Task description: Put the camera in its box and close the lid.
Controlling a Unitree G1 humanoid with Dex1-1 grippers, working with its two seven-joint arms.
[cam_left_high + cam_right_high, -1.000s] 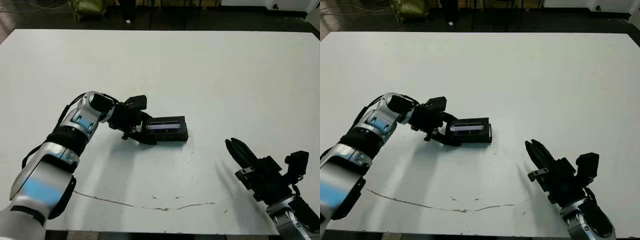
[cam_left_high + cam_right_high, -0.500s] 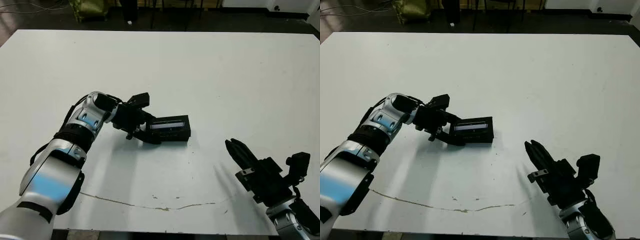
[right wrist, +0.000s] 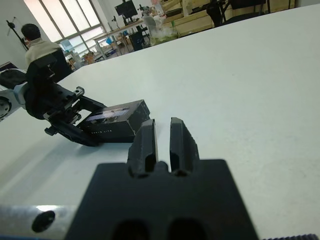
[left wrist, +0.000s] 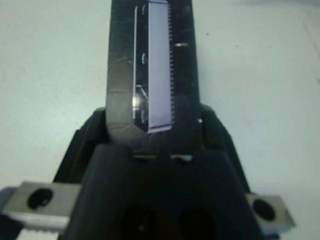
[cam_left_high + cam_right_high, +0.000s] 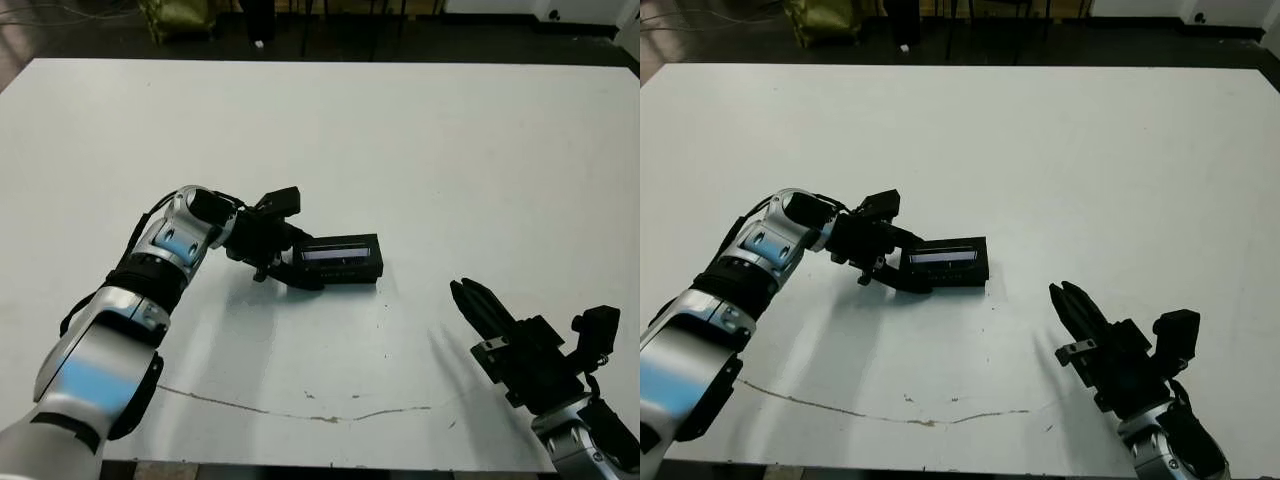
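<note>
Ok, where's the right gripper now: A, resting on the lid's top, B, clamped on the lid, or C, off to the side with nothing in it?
C: the right gripper sits apart from the lid, fingers together and empty, while the left gripper straddles the lid's end.

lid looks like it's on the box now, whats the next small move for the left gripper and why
Probably open the left gripper and ease it straight back. The lid with its shiny strip sits flat on the box, and the gripper's fingers clasp its near end. No camera lies loose. The right gripper is well clear.
</note>
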